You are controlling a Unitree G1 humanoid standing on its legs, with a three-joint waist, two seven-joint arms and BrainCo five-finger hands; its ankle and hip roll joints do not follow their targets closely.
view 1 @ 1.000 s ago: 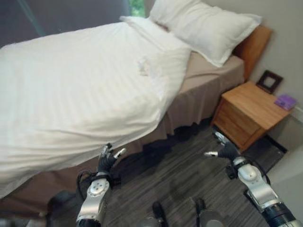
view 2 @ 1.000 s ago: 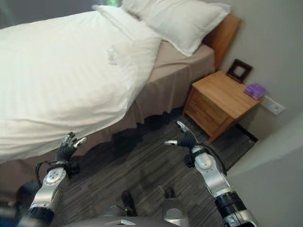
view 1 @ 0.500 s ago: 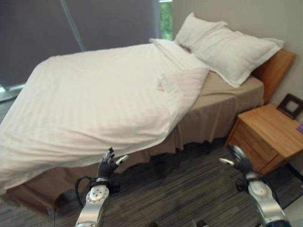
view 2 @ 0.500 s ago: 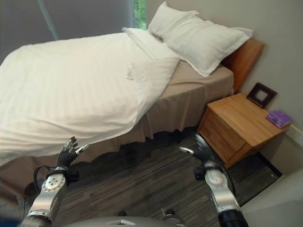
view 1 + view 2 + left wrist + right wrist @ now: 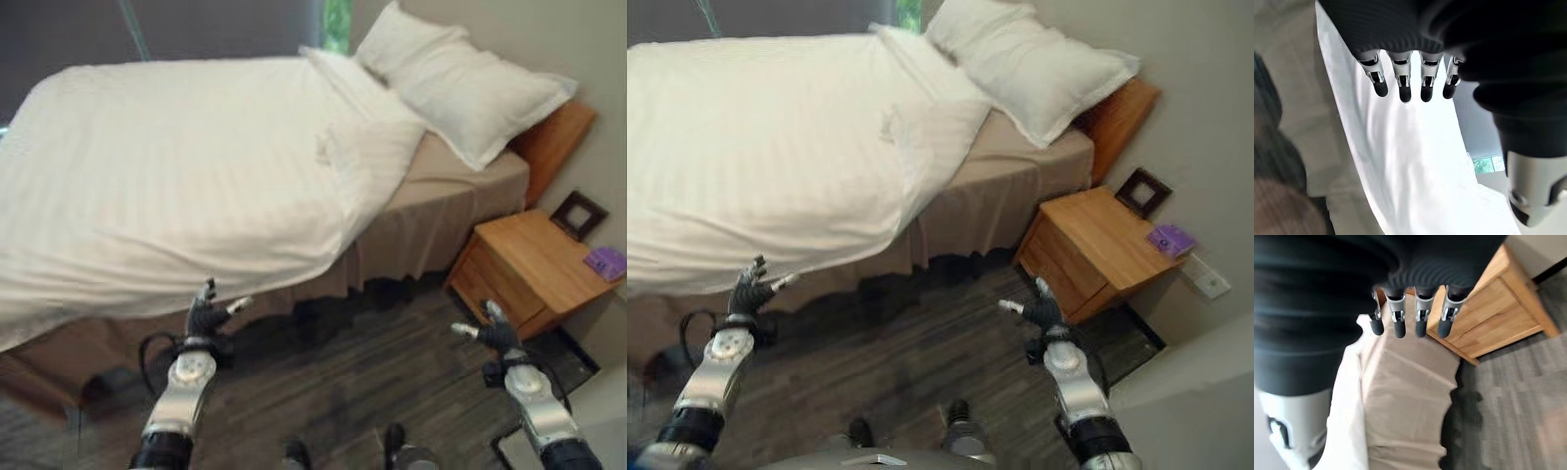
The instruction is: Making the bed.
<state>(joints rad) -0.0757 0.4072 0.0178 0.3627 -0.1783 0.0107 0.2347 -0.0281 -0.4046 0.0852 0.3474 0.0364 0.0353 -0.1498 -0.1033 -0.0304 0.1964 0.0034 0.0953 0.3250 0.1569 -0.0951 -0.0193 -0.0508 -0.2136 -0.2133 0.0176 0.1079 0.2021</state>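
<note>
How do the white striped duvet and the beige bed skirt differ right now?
The white striped duvet lies on top of the bed and overhangs the near side at a slant; the beige bed skirt hangs below the mattress toward the floor. The duvet is rumpled with a folded-back corner near the white pillows; the skirt falls in even pleats. Both are cloth, and neither hand touches them.

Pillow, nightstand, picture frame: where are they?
Pillow (image 5: 460,83), left eye view, middle of its top face.
Nightstand (image 5: 1095,233), right eye view, bare wooden top.
Picture frame (image 5: 1143,191), right eye view, its dark border.
</note>
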